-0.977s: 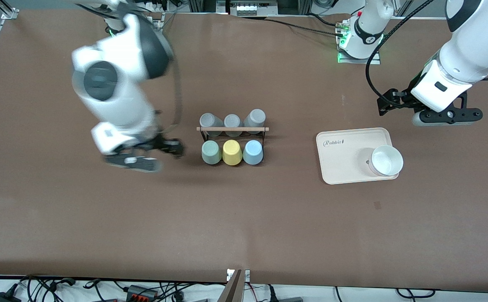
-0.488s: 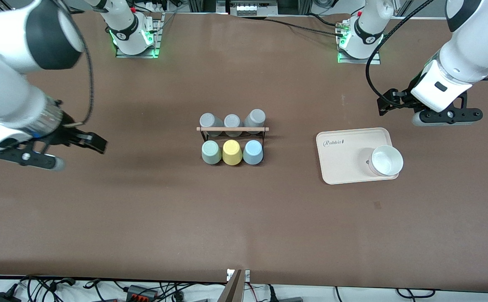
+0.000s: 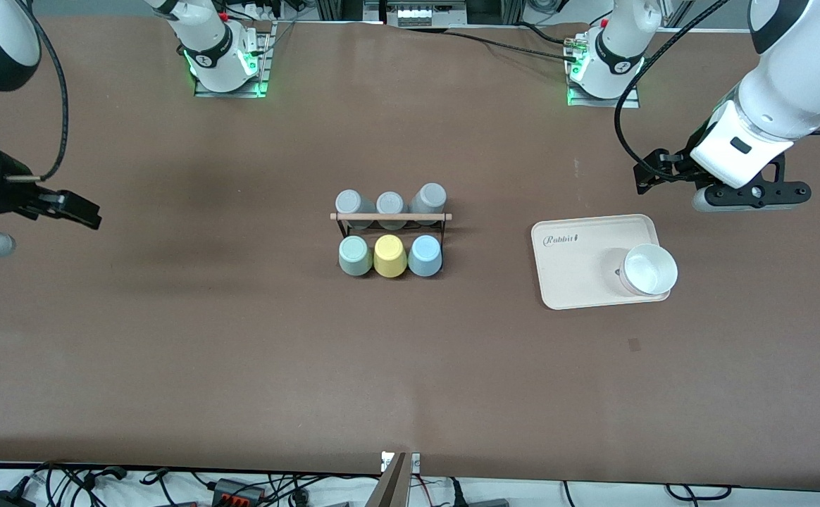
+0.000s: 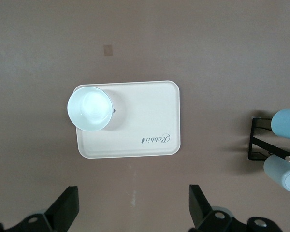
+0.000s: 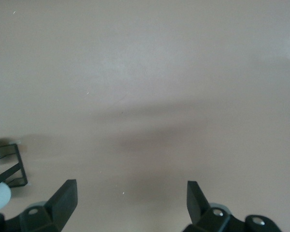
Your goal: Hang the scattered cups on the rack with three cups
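My right hand point(image 5: 130, 205) hangs spread wide over bare brown bench point(image 3: 241, 366) at its own end; my left hand point(image 4: 134, 210), equally wide, waits above the beige tray point(image 3: 579, 282) lettered "Rabbit". Mid-bench, the smooth green cup point(image 3: 355, 255) and blue cup point(image 3: 425, 255) sit base-up on the black wire rack point(image 3: 390, 218), its wooden rod lying lengthwise along the bench.

The front view looks down from high across the desk point(image 3: 410, 366), facing both bases. Each wrist view looks straight down, closer. All 3 views share the rack point(image 3: 390, 217) point(image 4: 261, 145) point(image 5: 9, 166).
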Controlling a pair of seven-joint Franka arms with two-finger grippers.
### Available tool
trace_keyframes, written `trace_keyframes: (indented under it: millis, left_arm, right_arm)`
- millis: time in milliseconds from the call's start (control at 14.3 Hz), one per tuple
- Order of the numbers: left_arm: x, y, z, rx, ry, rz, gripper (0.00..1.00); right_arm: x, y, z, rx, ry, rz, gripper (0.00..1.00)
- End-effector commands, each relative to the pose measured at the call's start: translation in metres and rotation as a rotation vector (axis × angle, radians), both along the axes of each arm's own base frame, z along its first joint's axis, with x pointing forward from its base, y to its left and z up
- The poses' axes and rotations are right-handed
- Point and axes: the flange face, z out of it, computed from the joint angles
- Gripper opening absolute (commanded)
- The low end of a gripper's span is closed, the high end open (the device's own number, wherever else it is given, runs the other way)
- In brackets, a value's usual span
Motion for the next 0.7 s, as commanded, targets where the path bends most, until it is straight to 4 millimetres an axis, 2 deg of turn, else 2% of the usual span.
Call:
trace_keyframes:
  millis: [0,279,488,628]
  left_arm:
    - [-0.005,0.003,0.005,-0.026,-0.004,-0.014,1.00]
    - [-0.005,0.002,0.005,-0.026,-0.004,-0.015,1.00]
    - [-0.005,0.002,0.005,-0.026,-0.004,-0.015,1.00]
    - [-0.005,0.002,0.005,-0.026,-0.004,-0.015,1.00]
  right_arm:
    - [-0.036,-0.009,0.007,0.054,-0.048,-0.012,1.00]
    - [-0.062,-0.007,0.001,0.043,-0.108,0.008,1.00]
    - [-0.059,-0.005,0.020,0.035,-0.128,0.028,1.00]
    - [-0.057,-0.008,0.021,0.042,-0.131,0.018,1.00]
